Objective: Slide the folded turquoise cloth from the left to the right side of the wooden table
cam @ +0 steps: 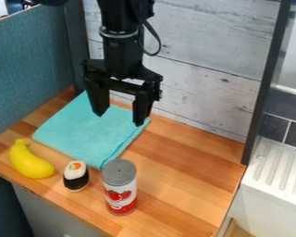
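Here, the gripper [119,120] hangs above cloth [89,136], behind a tomato-labelled can [120,187].

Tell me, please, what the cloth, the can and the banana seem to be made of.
The cloth looks like matte fabric, with folded edges. The can seems metal, given its dull grey rimmed top. The banana, smooth with a soft shine, may be plastic.

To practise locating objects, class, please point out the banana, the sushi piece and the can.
Banana [30,161]: camera view, middle of its yellow body.
Sushi piece [76,178]: camera view, its dark band.
Can [120,191]: camera view, its labelled side.
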You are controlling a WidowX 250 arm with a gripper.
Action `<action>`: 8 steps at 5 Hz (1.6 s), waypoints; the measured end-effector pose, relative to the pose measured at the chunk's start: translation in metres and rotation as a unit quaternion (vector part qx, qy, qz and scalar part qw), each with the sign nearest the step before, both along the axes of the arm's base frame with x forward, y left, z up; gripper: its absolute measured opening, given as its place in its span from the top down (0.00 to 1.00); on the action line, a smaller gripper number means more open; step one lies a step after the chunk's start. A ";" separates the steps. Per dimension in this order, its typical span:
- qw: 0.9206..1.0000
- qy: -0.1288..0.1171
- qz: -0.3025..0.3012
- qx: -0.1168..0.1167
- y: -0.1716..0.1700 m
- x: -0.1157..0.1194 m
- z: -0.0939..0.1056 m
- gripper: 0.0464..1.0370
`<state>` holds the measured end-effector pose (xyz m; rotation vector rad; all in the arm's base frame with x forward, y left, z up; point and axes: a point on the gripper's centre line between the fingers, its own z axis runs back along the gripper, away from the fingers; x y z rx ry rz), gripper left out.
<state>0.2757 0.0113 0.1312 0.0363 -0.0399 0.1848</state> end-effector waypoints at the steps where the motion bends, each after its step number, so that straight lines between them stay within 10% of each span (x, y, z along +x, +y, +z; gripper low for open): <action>1: 1.000 0.011 0.000 0.000 0.000 -0.001 -0.006 0.04; 4: 0.998 0.018 -0.005 0.055 0.091 0.016 -0.026 0.04; 8: 0.994 0.051 -0.003 0.101 0.129 0.043 -0.087 0.04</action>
